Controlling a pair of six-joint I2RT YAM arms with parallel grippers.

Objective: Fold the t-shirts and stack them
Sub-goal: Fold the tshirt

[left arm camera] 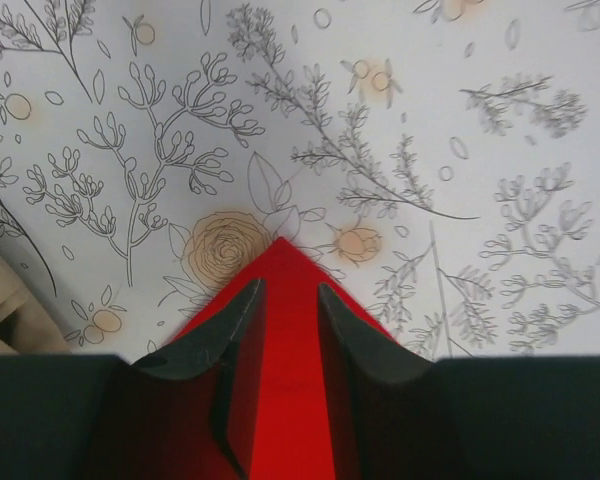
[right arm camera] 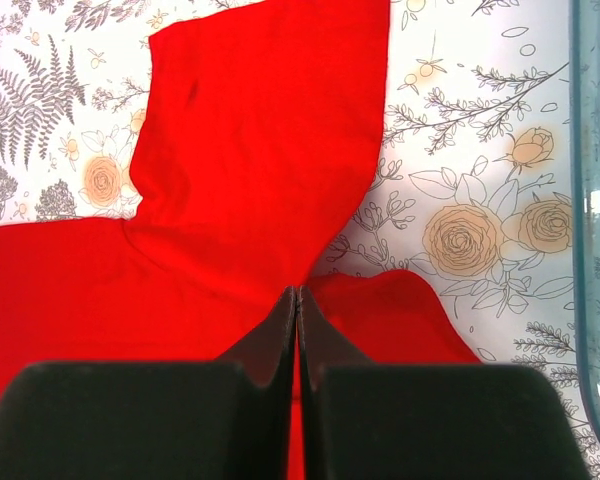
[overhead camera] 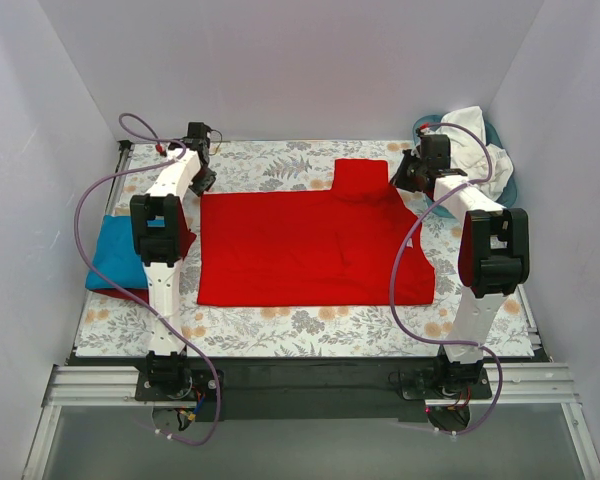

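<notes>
With left pincer (left arm camera: 290,288) spread astride the far-left corner of the red t-shirt (overhead camera: 300,250) lying flat on the bench (overhead camera: 280,322), close fully before lifting; with right pincer (right arm camera: 297,292) pressed together, seemingly pinching cloth beside the sleeve (right arm camera: 270,110), raise both evenly, far edge taut

red t-shirt (overhead camera: 310,250) spread flat, turquoise t-shirt (overhead camera: 110,255) at left edge

Bright even light, soft faint shadows, red t-shirt (overhead camera: 300,245) oversaturated, wrist-view foregrounds blurred
</notes>
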